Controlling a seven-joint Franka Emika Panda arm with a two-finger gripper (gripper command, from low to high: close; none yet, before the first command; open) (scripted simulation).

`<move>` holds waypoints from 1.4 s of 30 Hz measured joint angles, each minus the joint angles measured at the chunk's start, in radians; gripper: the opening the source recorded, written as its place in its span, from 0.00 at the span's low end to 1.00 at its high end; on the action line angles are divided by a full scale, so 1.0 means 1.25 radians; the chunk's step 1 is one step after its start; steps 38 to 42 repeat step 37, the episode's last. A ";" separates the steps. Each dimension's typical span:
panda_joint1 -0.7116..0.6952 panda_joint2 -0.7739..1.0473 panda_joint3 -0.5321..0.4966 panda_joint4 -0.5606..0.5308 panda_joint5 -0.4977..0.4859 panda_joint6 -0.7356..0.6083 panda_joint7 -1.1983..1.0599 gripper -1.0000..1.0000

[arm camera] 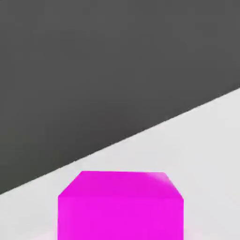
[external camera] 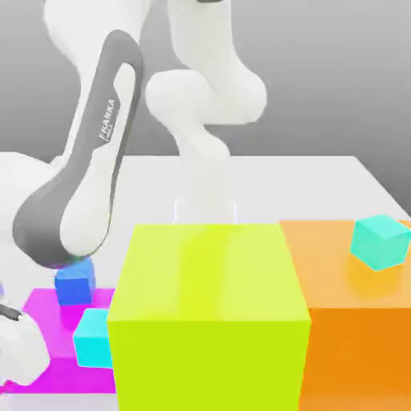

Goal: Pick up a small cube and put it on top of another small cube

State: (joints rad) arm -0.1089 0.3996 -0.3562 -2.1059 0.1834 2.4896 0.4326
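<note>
The hand [external camera: 22, 351] is at the edge of the exterior view's left, its fingers closed together; whether anything is clamped between them I cannot tell. The arm [external camera: 92, 152] comes down to it from above. Just beside the hand, toward the exterior view's right, lies the magenta block [external camera: 50, 329], wide and flat-topped. Three small cubes are around, and which of them the task means I cannot tell. The cyan cube [external camera: 93, 339] is nearest of the three, near the hand on its exterior view's right side, seen against the magenta block and partly covered by the lime block. The blue cube [external camera: 75, 282] is a little farther back from the hand, also seen against the magenta block, with the arm's wrist just over it in the picture. Past the cyan cube from the hand stands the big lime block [external camera: 209, 273], then the orange block [external camera: 353, 345]. The teal cube [external camera: 380, 242] rests on the orange block's top, well apart from the hand. In front of the hand's camera is a magenta shape [arm camera: 120, 215], flat-topped, against a pale surface [arm camera: 201, 154].
</note>
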 joint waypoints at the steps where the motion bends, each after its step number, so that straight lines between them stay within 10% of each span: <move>1: 0.002 -0.018 0.003 -0.009 -0.017 -0.005 -0.034 0.00; 16: 0.019 -0.250 0.058 -0.151 -0.160 -0.070 -0.624 0.00; 33: 0.061 -0.270 0.071 -0.284 -0.120 0.024 -1.159 0.00; 34: 0.059 -0.256 0.071 -0.288 -0.115 0.040 -1.163 1.00; 42: 0.059 -0.256 0.071 -0.288 -0.115 0.040 -1.163 1.00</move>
